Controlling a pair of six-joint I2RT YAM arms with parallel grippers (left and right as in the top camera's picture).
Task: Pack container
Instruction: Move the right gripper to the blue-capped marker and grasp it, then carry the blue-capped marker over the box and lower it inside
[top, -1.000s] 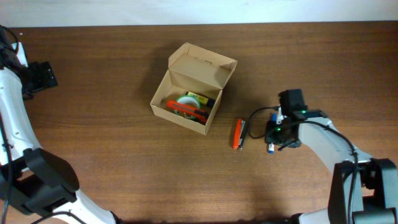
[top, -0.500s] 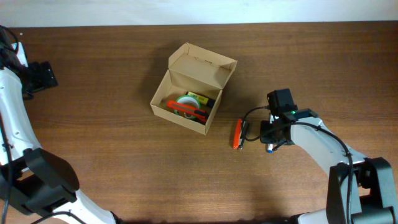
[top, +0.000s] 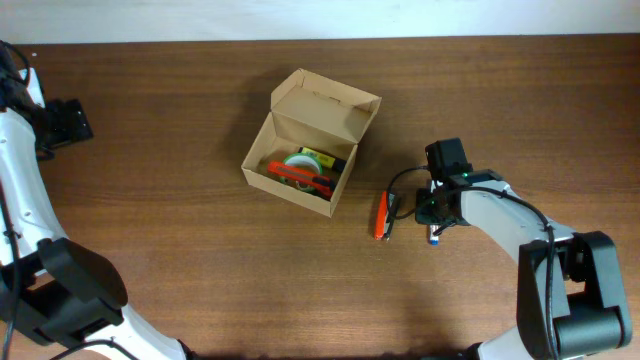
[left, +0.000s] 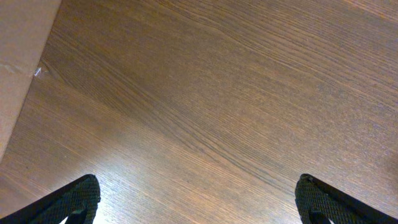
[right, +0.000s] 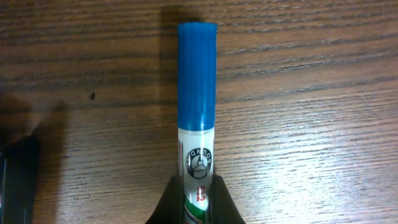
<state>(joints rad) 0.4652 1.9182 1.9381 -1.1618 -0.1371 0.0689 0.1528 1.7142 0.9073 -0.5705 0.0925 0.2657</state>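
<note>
Right gripper (right: 198, 190) tight around a blue-capped marker (right: 197, 74), round logo and unreadable red print on its barrel

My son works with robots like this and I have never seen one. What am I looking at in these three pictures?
Two robot arms work at a wooden table. One picture looks down from above; the other two come from a camera on each wrist. The open cardboard container holds a tape roll and other small things. An orange pen lies on the table outside it. The right gripper is shut on a blue-capped marker. The left gripper is open, empty, over bare wood.
</note>
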